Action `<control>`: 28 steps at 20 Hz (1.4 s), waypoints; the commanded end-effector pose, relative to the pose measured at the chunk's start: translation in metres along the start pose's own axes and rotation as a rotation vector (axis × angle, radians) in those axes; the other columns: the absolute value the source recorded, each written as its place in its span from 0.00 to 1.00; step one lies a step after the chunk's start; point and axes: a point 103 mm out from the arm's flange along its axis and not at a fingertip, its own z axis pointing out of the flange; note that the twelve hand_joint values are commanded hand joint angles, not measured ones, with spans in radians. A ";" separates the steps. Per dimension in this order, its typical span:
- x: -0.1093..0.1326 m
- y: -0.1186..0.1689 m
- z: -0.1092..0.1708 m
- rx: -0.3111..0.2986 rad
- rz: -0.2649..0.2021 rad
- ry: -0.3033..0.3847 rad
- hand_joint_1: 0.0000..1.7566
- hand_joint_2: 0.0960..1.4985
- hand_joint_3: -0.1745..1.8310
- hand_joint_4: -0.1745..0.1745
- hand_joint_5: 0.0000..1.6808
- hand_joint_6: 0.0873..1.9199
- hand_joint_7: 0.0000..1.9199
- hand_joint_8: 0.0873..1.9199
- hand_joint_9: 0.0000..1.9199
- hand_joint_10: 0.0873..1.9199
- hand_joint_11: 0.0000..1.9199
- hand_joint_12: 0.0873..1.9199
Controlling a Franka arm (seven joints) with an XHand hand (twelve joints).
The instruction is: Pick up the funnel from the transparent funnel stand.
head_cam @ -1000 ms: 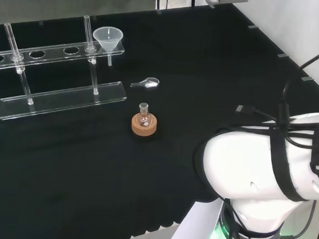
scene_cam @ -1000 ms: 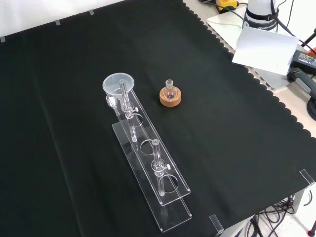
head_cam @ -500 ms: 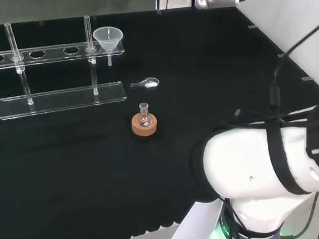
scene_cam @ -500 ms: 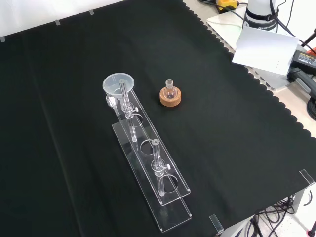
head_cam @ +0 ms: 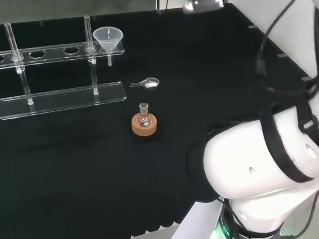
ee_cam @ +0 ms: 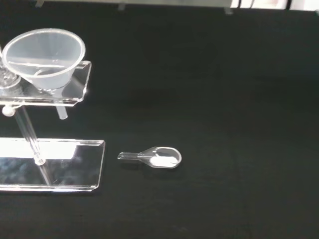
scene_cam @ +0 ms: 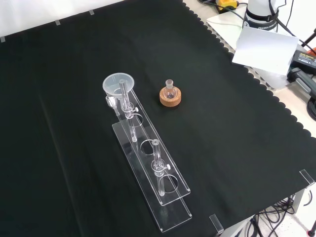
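A clear funnel (head_cam: pixel 107 38) sits in the end hole of the transparent funnel stand (head_cam: pixel 59 95), at the stand's right end in the head view. In the front view the funnel (scene_cam: pixel 118 85) is at the stand's (scene_cam: pixel 153 173) far end. The wrist view has the funnel (ee_cam: pixel 44 57) close up, its stem hanging through the upper shelf of the stand (ee_cam: pixel 50 164). Nothing touches the funnel.
A small round flask (head_cam: pixel 144 117) rests on a cork ring (head_cam: pixel 144 125) in front of the stand in the head view. A clear scoop holding a bit of white powder (head_cam: pixel 147 83) lies behind the flask. The arm's white links (head_cam: pixel 264 168) stand at the right.
In the head view the arm's upper link has swung up and to the right, and a part at the top edge has shifted left. The ware on the cloth has stayed put.
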 end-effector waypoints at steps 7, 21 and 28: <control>0.070 0.073 0.044 0.134 -0.189 -0.038 0.24 0.55 0.24 0.54 0.11 0.00 0.02 0.26 0.06 0.33 0.00 0.69; 0.116 0.114 0.074 0.298 -0.255 -0.051 0.29 0.45 0.25 0.64 0.02 0.00 0.00 0.11 0.00 0.36 0.08 0.81; 0.122 0.132 0.086 0.353 -0.251 -0.096 0.32 0.43 0.24 0.64 0.00 0.00 0.00 0.01 0.00 0.28 0.08 0.81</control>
